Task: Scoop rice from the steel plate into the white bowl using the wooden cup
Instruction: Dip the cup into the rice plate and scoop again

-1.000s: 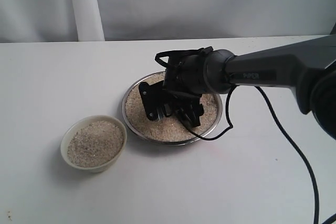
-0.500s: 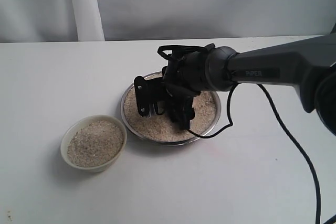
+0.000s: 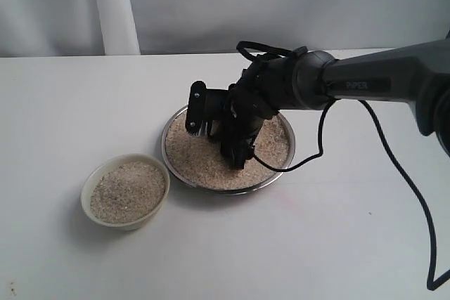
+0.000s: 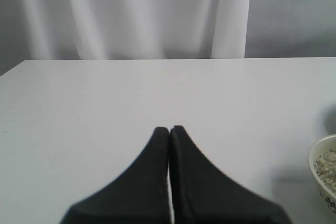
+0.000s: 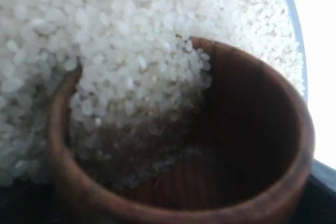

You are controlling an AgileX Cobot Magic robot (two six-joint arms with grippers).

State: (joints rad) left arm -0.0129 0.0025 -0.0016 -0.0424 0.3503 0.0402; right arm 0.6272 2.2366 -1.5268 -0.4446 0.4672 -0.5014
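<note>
Hovering over the table [image 4: 105,93], the left gripper [image 4: 169,131] has its fingers pressed together. A bowl [image 3: 86,198] full of rice [image 3: 128,191] sits left of the plate [image 3: 289,154]. Over the plate, the right gripper [image 3: 214,138] clasps the cup [image 5: 252,145], which is tipped into the plate's rice, with grains spilling inside.

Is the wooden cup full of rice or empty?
Partly full: rice is piled into one side of the wooden cup; the rest of its dark inside shows bare.
</note>
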